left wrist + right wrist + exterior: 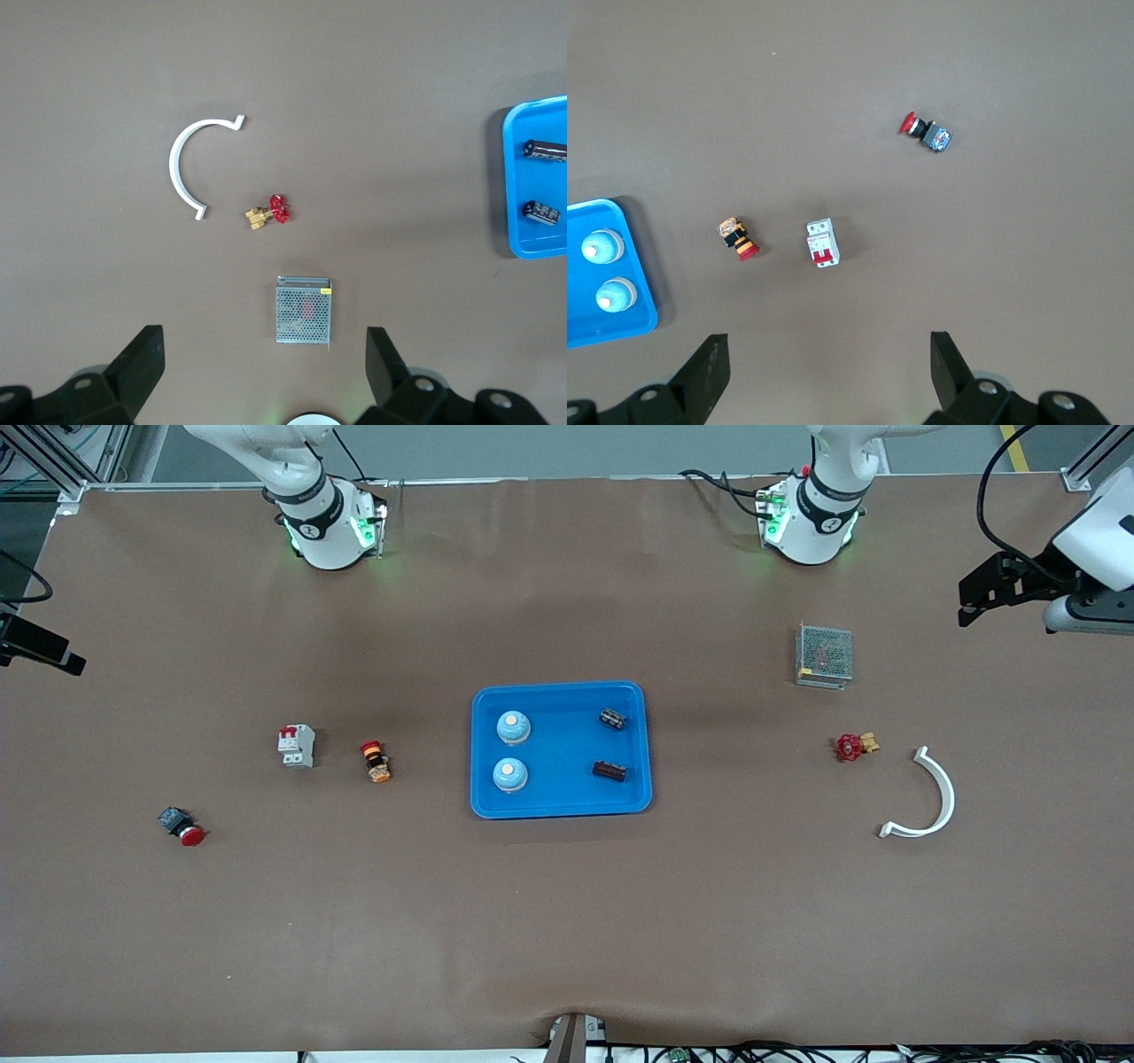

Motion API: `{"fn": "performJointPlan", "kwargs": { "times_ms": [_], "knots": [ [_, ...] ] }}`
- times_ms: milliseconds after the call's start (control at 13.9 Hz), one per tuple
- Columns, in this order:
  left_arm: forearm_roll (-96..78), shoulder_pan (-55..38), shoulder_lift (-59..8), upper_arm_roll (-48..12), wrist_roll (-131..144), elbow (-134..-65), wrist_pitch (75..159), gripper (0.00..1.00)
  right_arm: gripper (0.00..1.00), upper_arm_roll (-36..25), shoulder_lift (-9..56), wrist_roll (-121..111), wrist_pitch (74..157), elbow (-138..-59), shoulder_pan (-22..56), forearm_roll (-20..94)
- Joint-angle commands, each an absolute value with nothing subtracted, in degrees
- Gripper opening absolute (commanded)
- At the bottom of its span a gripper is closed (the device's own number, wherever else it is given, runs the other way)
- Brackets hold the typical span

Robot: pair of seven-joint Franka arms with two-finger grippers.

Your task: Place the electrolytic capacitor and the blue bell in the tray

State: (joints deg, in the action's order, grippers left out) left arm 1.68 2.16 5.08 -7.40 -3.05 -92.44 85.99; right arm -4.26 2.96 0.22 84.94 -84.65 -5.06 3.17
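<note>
The bright-blue tray (561, 688) lies in the middle of the table. Two blue bells (512, 727) (509, 775) stand in it on the side toward the right arm. Two dark electrolytic capacitors (613, 718) (609, 771) lie in it on the side toward the left arm. My left gripper (263, 341) hangs open and empty high over the table by its base, above a mesh box; the tray (523, 186) shows at that view's edge. My right gripper (828, 345) is open and empty too, high over bare table, with the tray (594, 319) and bells (602, 247) in view. Both hands appear in the front view.
Toward the right arm's end lie a white circuit breaker (298, 746), an orange-and-black button (376, 762) and a red mushroom button (182, 825). Toward the left arm's end are a mesh metal box (824, 654), a red valve (853, 747) and a white curved piece (930, 797).
</note>
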Motion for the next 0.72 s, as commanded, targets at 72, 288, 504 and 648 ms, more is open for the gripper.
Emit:
{"fn": "performJointPlan", "kwargs": {
  "times_ms": [72,288,504,648],
  "knots": [
    [0.2,1.1,6.3,-6.2,-2.5,-93.9,87.5,1.00,1.00,-3.9,3.0,-1.8,86.8,-84.3,-4.8,3.0],
    [-0.6,2.1,5.8,-6.2,-2.6,-93.1,87.5,1.00,1.00,-3.6,3.1,-3.1,87.4,-84.3,-4.4,1.9],
    [0.3,2.1,3.3,-6.2,-2.5,-89.2,87.2,1.00,1.00,-3.6,3.3,-3.3,87.5,-84.4,-4.3,1.8],
    [0.4,2.3,2.6,-6.2,-2.5,-89.1,87.0,1.00,1.00,-3.6,3.4,-3.3,87.5,-84.5,-4.0,1.8]
  ]
}}
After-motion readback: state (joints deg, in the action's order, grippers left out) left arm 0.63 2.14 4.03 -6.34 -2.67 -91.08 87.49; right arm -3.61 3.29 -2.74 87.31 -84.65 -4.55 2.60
